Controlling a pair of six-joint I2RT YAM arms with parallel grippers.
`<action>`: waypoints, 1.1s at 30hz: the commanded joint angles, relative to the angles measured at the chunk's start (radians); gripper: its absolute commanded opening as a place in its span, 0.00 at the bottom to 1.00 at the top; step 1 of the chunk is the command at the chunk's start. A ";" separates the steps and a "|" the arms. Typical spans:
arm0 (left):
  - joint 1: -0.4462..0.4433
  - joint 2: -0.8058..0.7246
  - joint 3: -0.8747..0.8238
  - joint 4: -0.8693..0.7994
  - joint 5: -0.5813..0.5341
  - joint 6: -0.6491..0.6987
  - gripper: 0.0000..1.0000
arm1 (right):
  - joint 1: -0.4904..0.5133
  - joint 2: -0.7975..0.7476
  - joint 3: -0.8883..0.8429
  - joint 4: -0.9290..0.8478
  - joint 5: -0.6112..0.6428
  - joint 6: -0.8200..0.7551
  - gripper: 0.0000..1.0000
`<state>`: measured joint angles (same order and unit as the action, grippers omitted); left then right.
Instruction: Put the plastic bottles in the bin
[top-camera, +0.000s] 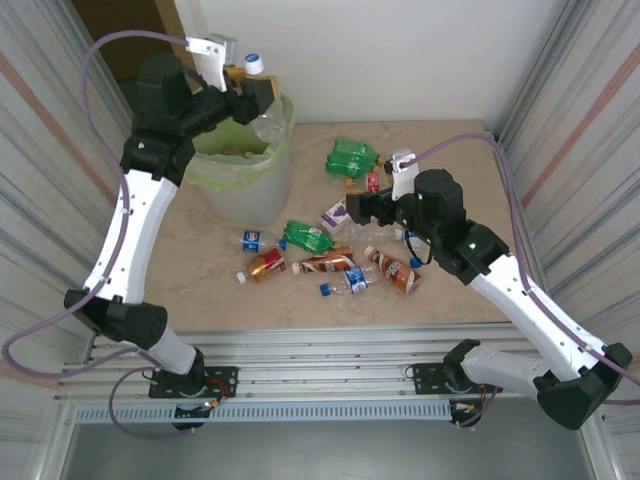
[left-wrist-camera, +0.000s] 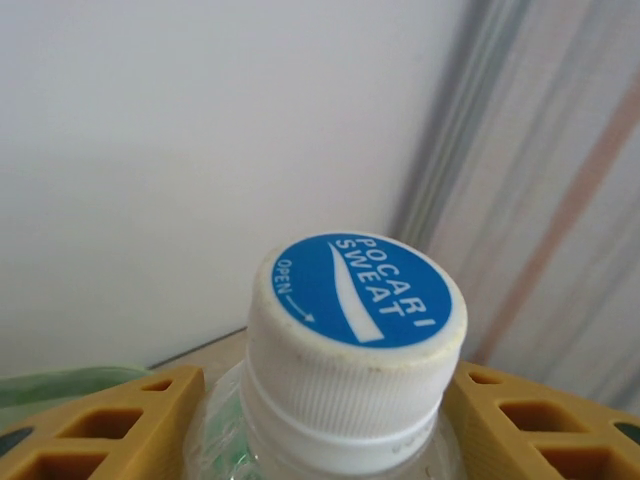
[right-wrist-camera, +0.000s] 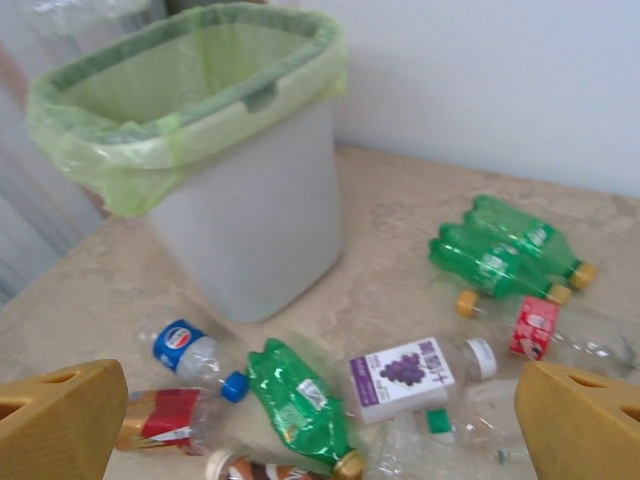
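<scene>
The marble-patterned bench (top-camera: 455, 160) is carrying everything, with the left arm (top-camera: 135, 220) and the right arm (top-camera: 520, 290) rising from its near edge. The bin (top-camera: 255, 195) is standing at the far left of the bench, its light green bag folded over the rim (through the right wrist camera the bin (right-wrist-camera: 260, 220) is showing upright, with the bench bare just around its foot).

The left arm is reaching up over the bin's far rim. The left fingers (left-wrist-camera: 110, 430) are pressing on both sides of a clear bottle (top-camera: 270, 125), gripping it just under its neck. Its blue-and-white cap (left-wrist-camera: 355, 320) is pointing up at the wrist camera.

The right arm is hovering over the middle of the bench, and the right fingers (right-wrist-camera: 60, 425) are standing wide apart with nothing between them.

The remaining plastic bottles are lying loose on the bench, right of and in front of the bin:
- two green bottles (top-camera: 352, 157) are lying side by side, touching, towards the far edge
- a red-labelled bottle (right-wrist-camera: 533, 328) is lying just near of them
- a purple-labelled bottle (right-wrist-camera: 410, 375) is lying beside a crushed green bottle (right-wrist-camera: 295, 400)
- a blue-labelled bottle (right-wrist-camera: 190, 350) is lying nearest the bin
- brown-labelled bottles (top-camera: 325, 264) are lying along the near row
</scene>
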<state>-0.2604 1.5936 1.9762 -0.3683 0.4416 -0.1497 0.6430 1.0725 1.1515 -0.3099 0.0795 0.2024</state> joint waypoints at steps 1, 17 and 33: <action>0.040 0.073 0.084 -0.137 -0.130 0.117 0.04 | -0.003 -0.020 -0.024 -0.038 0.111 0.050 0.98; 0.107 0.337 0.240 -0.392 -0.372 0.248 0.06 | -0.045 0.004 -0.044 -0.061 0.135 0.138 0.98; 0.135 0.459 0.256 -0.488 -0.388 0.210 0.55 | -0.070 -0.005 -0.067 -0.078 0.138 0.164 0.98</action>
<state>-0.1314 2.0533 2.1925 -0.8268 0.0605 0.0742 0.5827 1.0782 1.0946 -0.3759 0.1913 0.3374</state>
